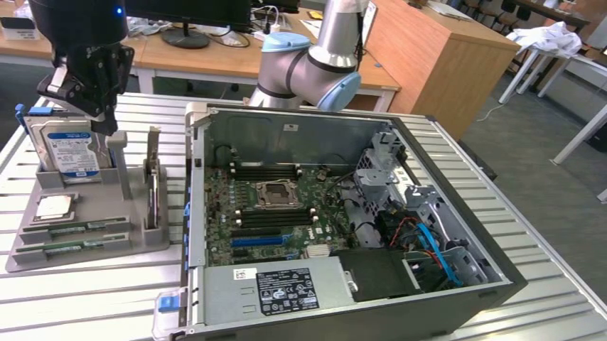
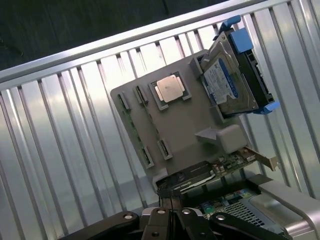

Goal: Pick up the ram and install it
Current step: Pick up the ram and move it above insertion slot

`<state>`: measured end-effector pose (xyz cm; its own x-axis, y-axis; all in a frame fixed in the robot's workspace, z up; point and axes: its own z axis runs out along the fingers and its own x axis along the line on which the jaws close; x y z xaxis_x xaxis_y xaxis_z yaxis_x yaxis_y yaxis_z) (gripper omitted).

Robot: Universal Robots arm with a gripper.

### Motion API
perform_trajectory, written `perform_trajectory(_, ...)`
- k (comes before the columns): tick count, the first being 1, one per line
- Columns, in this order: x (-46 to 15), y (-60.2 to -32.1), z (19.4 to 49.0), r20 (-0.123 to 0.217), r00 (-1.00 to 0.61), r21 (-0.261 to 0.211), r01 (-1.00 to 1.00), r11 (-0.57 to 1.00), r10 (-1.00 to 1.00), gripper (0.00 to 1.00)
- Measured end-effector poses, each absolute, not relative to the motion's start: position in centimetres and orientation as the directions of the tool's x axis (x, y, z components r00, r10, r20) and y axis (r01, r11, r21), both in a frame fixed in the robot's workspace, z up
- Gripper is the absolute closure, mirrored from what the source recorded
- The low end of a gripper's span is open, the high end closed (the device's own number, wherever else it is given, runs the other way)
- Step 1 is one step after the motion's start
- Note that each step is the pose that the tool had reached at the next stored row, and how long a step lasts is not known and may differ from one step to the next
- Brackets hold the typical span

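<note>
Two ram sticks (image 1: 71,229) lie flat in slots at the front of a grey holder tray (image 1: 95,252) on the exterior view's left. In the wrist view one ram (image 2: 132,127) shows as a thin green strip on the tray (image 2: 187,120). My gripper (image 1: 105,128) hangs high above the front of the tray, roughly over the ends of the ram sticks. Its fingers (image 2: 162,220) are shut together with nothing between them. The open computer case (image 1: 332,213) lies to the tray's right, with the motherboard's memory slots (image 1: 275,217) exposed.
The tray also carries a silver CPU (image 1: 54,206) and an upright expansion card (image 1: 152,177). The hard drive (image 2: 232,80) stands in blue rails. A ribbed metal table (image 1: 85,298) holds everything. The arm's base (image 1: 313,64) rises behind the case.
</note>
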<state>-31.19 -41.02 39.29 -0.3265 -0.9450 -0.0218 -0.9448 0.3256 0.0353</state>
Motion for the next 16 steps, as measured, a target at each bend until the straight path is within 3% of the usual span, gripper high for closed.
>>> perform_trajectory(16, -31.19, -41.02, 39.26, -0.022, -0.223, 0.035, -0.974, 0.222, -0.975, 0.9)
